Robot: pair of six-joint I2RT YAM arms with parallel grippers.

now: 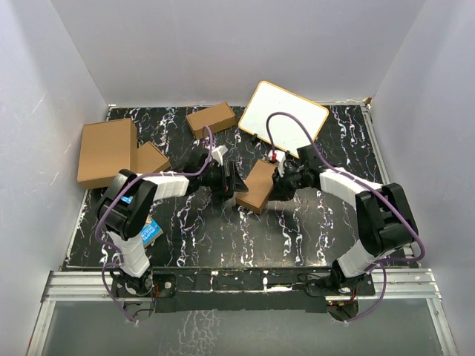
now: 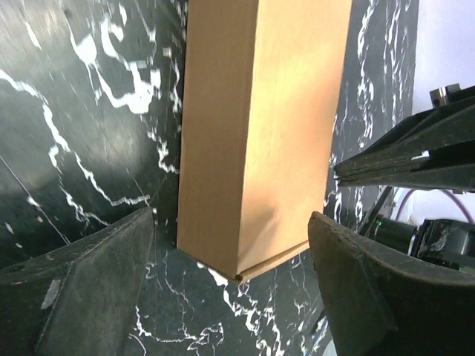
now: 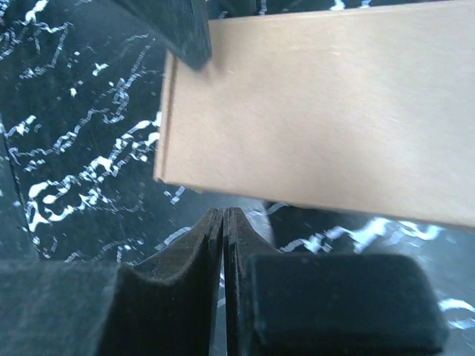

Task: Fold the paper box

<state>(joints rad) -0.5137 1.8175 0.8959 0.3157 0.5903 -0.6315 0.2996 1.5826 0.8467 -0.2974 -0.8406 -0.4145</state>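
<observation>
The paper box [image 1: 257,185] lies closed in the middle of the black marbled table, a plain brown brick shape. My left gripper [image 1: 236,185] is at its left end. In the left wrist view the box [image 2: 260,133] reaches in between the open fingers [image 2: 82,289], with a gap on each side, and the left gripper [image 2: 234,285] holds nothing. My right gripper [image 1: 278,182] is at the box's right side. In the right wrist view its jaws are pressed together, and the right gripper [image 3: 224,219] sits just short of the box's long side [image 3: 319,111], with nothing held.
A second small brown box [image 1: 211,119] lies at the back. A bigger brown carton [image 1: 107,152] and a flat brown piece [image 1: 152,158] are at the left. A white board with a wooden frame [image 1: 286,119] leans at the back right. A blue item [image 1: 151,231] lies by the left arm.
</observation>
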